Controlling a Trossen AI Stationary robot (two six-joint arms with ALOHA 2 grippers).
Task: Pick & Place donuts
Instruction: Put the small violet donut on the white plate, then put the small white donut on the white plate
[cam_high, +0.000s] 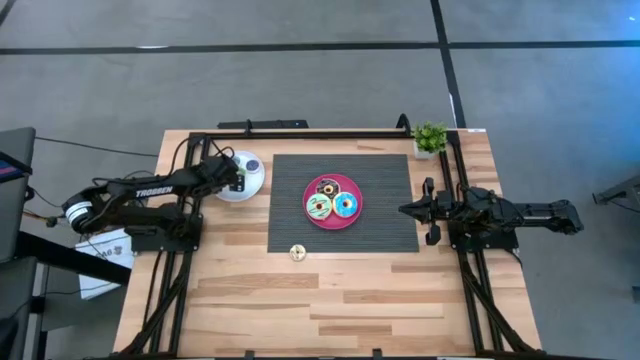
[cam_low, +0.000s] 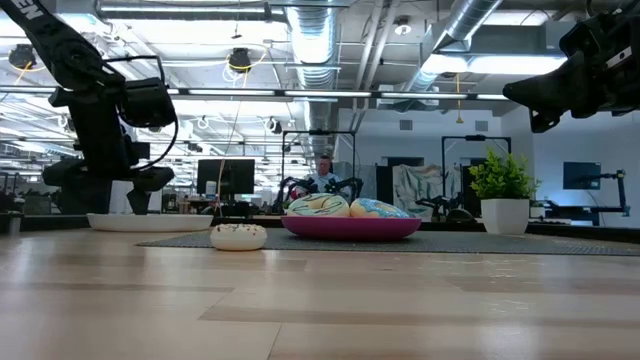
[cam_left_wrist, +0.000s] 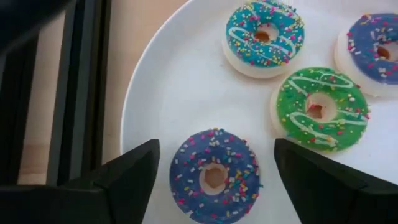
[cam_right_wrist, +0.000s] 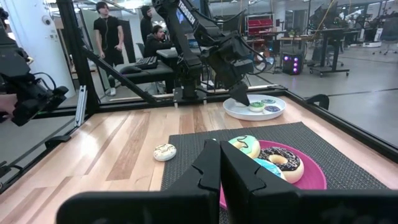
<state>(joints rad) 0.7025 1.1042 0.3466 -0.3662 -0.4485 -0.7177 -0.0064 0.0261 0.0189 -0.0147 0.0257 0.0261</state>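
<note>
Fingers of the left gripper (cam_left_wrist: 214, 180) straddle, spread and empty, a tiny dark-blue sprinkled toy donut (cam_left_wrist: 214, 175) on the flat white round plate (cam_left_wrist: 174, 81), having just released it, while the right gripper (cam_right_wrist: 220, 163) waits shut beside that plate's pink neighbour.

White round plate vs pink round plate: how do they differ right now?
The white round plate sits on bare wood under the left gripper, open around a dark blue tiny donut; the pink round plate sits on the dark ribbed mat, untended. White holds tiny donuts; pink holds the larger ones. Both are flat and round.
</note>
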